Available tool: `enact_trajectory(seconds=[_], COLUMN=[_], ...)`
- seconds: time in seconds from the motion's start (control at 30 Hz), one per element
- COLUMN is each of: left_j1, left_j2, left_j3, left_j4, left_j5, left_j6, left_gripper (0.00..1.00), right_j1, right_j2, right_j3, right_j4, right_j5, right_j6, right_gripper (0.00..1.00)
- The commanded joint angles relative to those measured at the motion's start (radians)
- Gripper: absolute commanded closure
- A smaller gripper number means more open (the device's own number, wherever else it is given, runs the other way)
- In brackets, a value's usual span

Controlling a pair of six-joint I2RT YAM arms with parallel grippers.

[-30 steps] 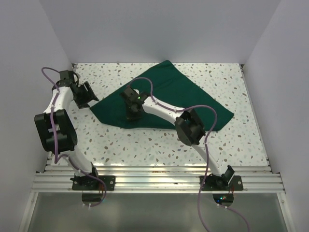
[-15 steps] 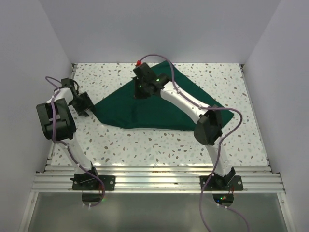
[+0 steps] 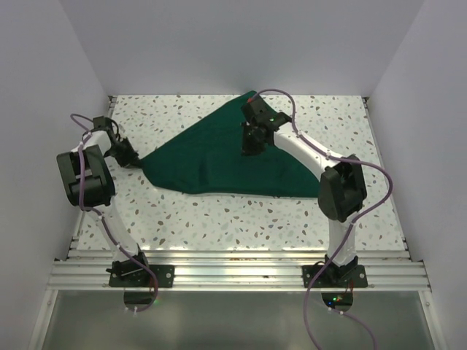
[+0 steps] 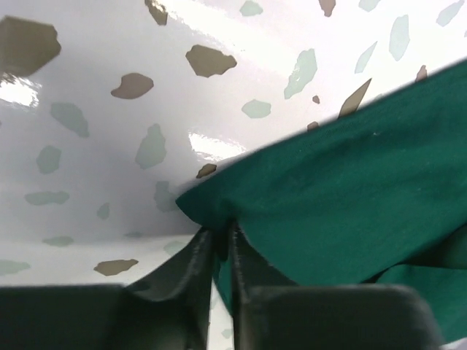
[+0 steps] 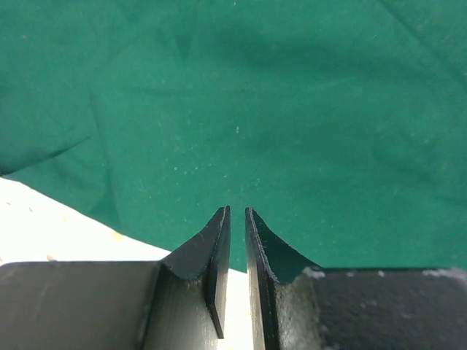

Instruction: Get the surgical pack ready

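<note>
Left gripper (image 4: 217,232): the two dark fingers (image 4: 182,273) are drawn close together, with only a thin slit between them, and the pointed left corner of the surgical pack (image 3: 211,157) is pinched at their tips, low over the table top. Right gripper (image 5: 236,211): the fingers stand almost closed, parted by a narrow slit that holds nothing; pale table shows through the slit, and the tips point down at the green cloth near its edge. They do not touch the cloth. The surgical pack, a dark green matte drape, lies flat with a few shallow creases as a rough triangle on the far half of the table (image 3: 241,219). Its left tip is at the left gripper, its peak is close to the back wall (image 3: 241,44), and its right end lies beneath the right arm's forearm. The table is glossy white with scattered grey, brown and pale green flecks, and it reflects the light overhead. Plain pale walls enclose it at the back and on both sides. A ribbed aluminium rail (image 3: 233,273) runs along the near edge and carries both arm bases. Purple cables (image 3: 91,211) loop along each arm.
</note>
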Motion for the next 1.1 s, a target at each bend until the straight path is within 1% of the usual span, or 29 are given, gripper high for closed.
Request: enact_trajectory(seconds=[0.0,0.07,0.2,0.33,0.4,0.5,0.53,0.6,0.63,0.77,0.9,1.07], left_j1=[0.002,0.004,-0.004,-0.048,-0.071,-0.155,-0.227,-0.241,-0.255,-0.346,-0.413,-0.504], left_j2=[0.020,-0.012,-0.072,-0.152,-0.176,-0.225,-0.254,-0.264,-0.267,-0.281,-0.261,-0.246], left_j3=[-0.006,-0.006,0.020,0.038,0.040,0.035,0.052,0.066,0.076,0.125,0.179,0.236], left_j4=[0.033,0.031,0.011,0.007,0.011,0.039,0.057,0.062,0.063,0.080,0.077,0.085], left_j5=[0.029,0.049,0.105,0.142,0.151,0.153,0.159,0.162,0.170,0.173,0.181,0.178], left_j6=[0.023,0.021,0.002,-0.041,-0.060,-0.115,-0.168,-0.195,-0.205,-0.264,-0.313,-0.359], left_gripper=[0.90,1.00,1.00,1.00,1.00,1.00,1.00,1.00,1.00,1.00,1.00,1.00], right_j1=[-0.013,-0.047,-0.122,-0.238,-0.274,-0.343,-0.389,-0.406,-0.414,-0.427,-0.441,-0.443], right_j2=[-0.064,-0.070,-0.055,-0.063,-0.075,-0.064,-0.063,-0.060,-0.055,-0.024,0.064,0.112], right_j3=[-0.013,-0.039,-0.048,-0.088,-0.113,-0.148,-0.207,-0.241,-0.254,-0.306,-0.320,-0.338], right_j4=[0.026,0.036,-0.007,-0.039,-0.044,-0.073,-0.063,-0.046,-0.043,-0.010,0.011,0.034], right_j5=[-0.023,-0.033,-0.034,-0.034,-0.031,-0.034,-0.034,-0.033,-0.061,-0.071,-0.103,-0.128], right_j6=[-0.008,0.004,-0.024,-0.053,-0.067,-0.090,-0.105,-0.111,-0.114,-0.120,-0.125,-0.128], right_gripper=[0.82,0.82,0.82,0.82,0.82,0.83,0.83,0.83,0.83,0.83,0.85,0.85])
